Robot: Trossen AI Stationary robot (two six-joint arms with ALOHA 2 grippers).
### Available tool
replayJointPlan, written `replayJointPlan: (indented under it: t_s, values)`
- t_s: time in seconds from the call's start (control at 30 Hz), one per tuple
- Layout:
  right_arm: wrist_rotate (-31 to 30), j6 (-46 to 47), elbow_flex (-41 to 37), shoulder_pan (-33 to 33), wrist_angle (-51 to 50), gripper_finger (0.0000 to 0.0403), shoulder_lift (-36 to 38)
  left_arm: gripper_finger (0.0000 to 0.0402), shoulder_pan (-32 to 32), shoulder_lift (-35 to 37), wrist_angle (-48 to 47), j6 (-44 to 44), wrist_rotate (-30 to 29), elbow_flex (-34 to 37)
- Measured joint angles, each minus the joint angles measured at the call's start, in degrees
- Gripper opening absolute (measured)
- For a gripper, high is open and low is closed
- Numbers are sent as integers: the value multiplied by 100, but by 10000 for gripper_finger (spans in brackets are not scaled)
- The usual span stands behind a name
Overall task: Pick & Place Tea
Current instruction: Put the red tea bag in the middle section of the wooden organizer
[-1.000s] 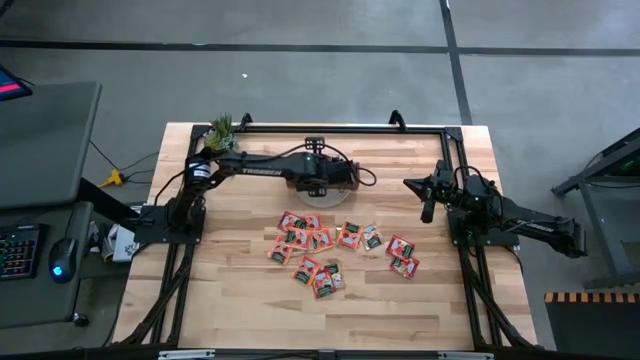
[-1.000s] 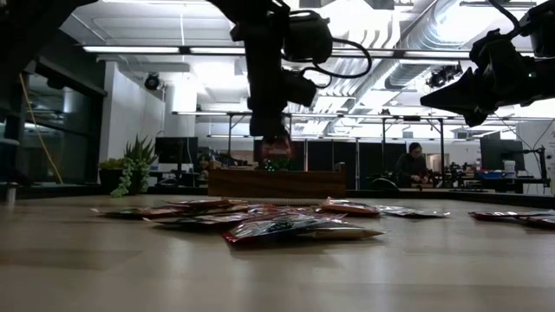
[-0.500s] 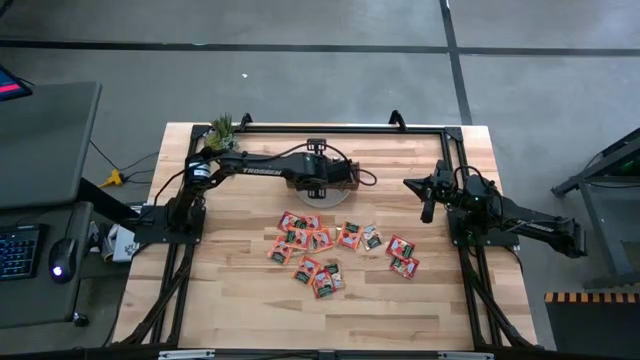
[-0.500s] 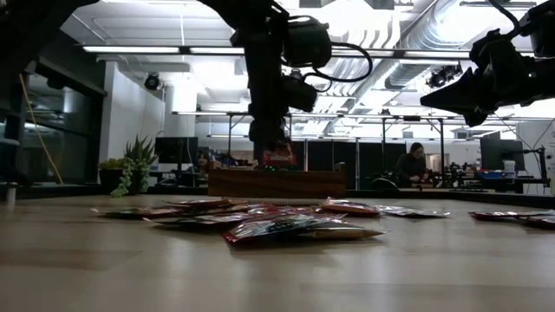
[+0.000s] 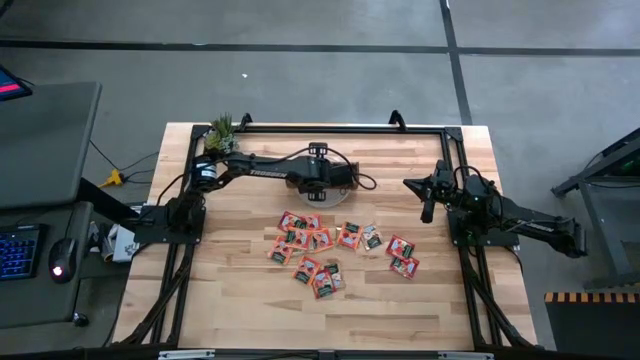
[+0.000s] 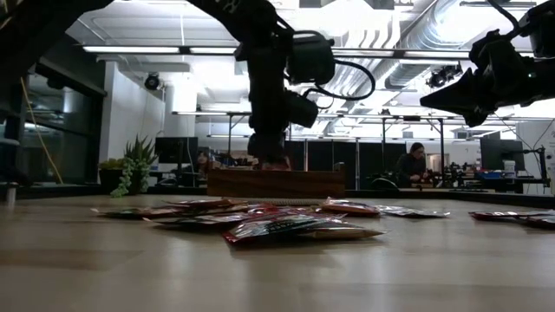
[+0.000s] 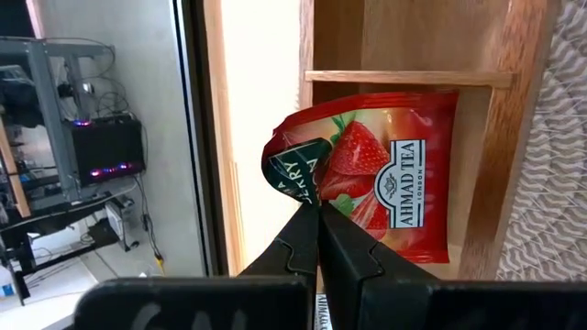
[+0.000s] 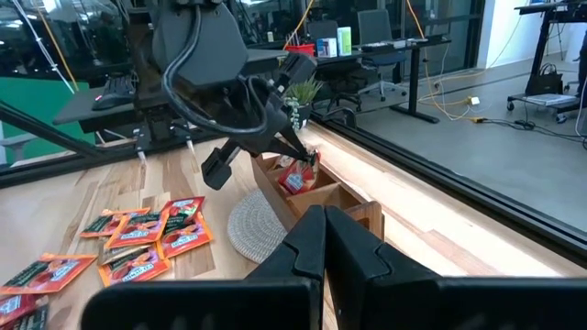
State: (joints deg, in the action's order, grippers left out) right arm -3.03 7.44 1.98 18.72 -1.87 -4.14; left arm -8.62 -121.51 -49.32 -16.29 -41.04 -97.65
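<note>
- Sachets (image 5: 330, 255) lie scattered mid-table, loose and overlapping, waiting their turn, nearest the low camera.
- Beyond them, the left gripper (image 7: 318, 213) pinches one red strawberry sachet (image 7: 390, 183) by its folded corner, dangling it into the wooden tray (image 5: 335, 185), a corner hold that probably lets it slide in flat.
- Right gripper (image 5: 427, 210), closed and empty, waits aloft beside the pile.
</note>
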Motion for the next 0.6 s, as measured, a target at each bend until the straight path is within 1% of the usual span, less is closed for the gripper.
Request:
replayJointPlan:
  t_s: [0.17,0.37,0.6]
  values:
    - [0,-2,0,2,0,0,0,0,-2,0,97,-78,6,0]
    - [0,0,0,2,0,0,0,1,-4,0,138,-152,322,0]
    - [0,0,0,2,0,0,0,7,-7,0,127,-151,416,0]
